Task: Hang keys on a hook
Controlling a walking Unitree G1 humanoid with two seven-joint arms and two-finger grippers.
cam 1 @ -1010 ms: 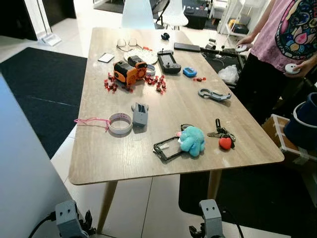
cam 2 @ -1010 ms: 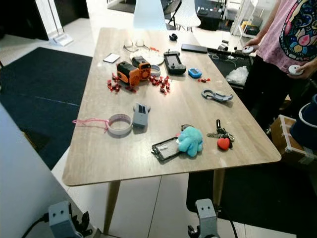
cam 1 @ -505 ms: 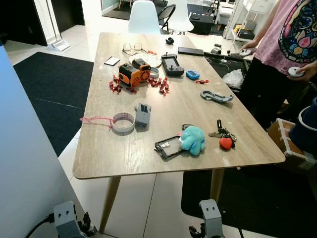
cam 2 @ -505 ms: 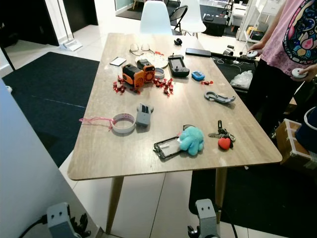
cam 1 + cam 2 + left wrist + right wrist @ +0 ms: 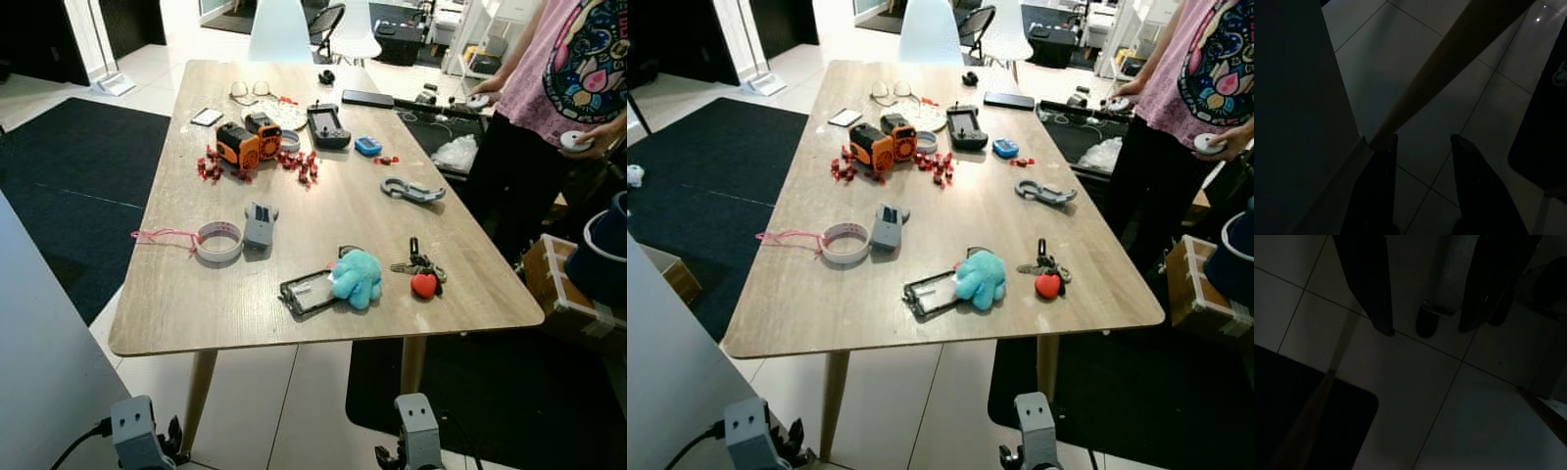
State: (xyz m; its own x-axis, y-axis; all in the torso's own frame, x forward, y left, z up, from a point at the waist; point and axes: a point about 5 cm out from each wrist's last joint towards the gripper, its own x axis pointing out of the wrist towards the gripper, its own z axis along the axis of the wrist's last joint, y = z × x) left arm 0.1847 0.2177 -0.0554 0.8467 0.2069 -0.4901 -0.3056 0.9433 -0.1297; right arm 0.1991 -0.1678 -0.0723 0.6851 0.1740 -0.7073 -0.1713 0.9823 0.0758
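A bunch of keys with a red heart fob [image 5: 416,273] lies on the wooden table [image 5: 186,313], near its front right corner and just right of a teal plush toy [image 5: 355,277]. Both arms hang low in front of the table, the left arm [image 5: 137,436] and the right arm [image 5: 419,436] showing at the bottom edge. In the dim left wrist view my left gripper [image 5: 1422,139] is open over floor tiles beside a table leg [image 5: 1449,68]. My right gripper [image 5: 1425,330] is also open above the tiles, with nothing between its fingers.
The table carries a card holder [image 5: 308,292], a tape roll [image 5: 218,241], a grey device [image 5: 259,224], an orange toy [image 5: 245,140] and a carabiner [image 5: 411,190]. A person in a pink shirt [image 5: 558,78] stands at the right side. A white panel [image 5: 39,352] rises close on my left.
The whole picture has shifted, so the camera moved: the table now sits further left. Nothing on the table moved. Both arms still hang low.
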